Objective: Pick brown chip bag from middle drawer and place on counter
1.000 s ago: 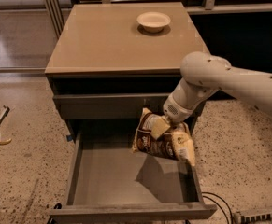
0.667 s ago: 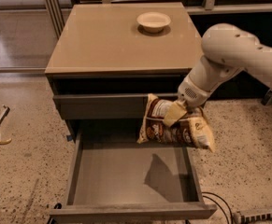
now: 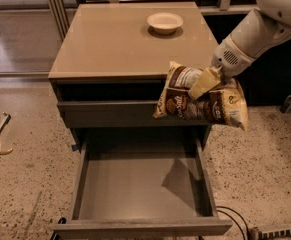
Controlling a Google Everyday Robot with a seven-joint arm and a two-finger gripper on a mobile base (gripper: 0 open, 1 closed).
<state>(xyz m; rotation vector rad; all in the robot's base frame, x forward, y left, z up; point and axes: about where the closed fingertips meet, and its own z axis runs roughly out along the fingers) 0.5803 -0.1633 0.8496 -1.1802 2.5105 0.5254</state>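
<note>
My gripper [image 3: 201, 85] is shut on the brown chip bag [image 3: 201, 104], a wrinkly dark brown and cream bag. It hangs in the air at the front right edge of the cabinet, above the open middle drawer [image 3: 140, 184]. The drawer is pulled out and its grey floor is bare. The bag is at about the height of the counter's front edge. The tan counter [image 3: 115, 41] lies to the upper left of the bag. My white arm [image 3: 255, 34] reaches in from the upper right.
A round cream bowl [image 3: 165, 22] stands at the back right of the counter. A closed grey drawer front [image 3: 110, 113] sits below the counter. Speckled floor surrounds the cabinet, with cables [image 3: 245, 224] at the lower right.
My gripper has lifted the bag up and to the right, out of the drawer to about counter height. The arm has swung further right.
</note>
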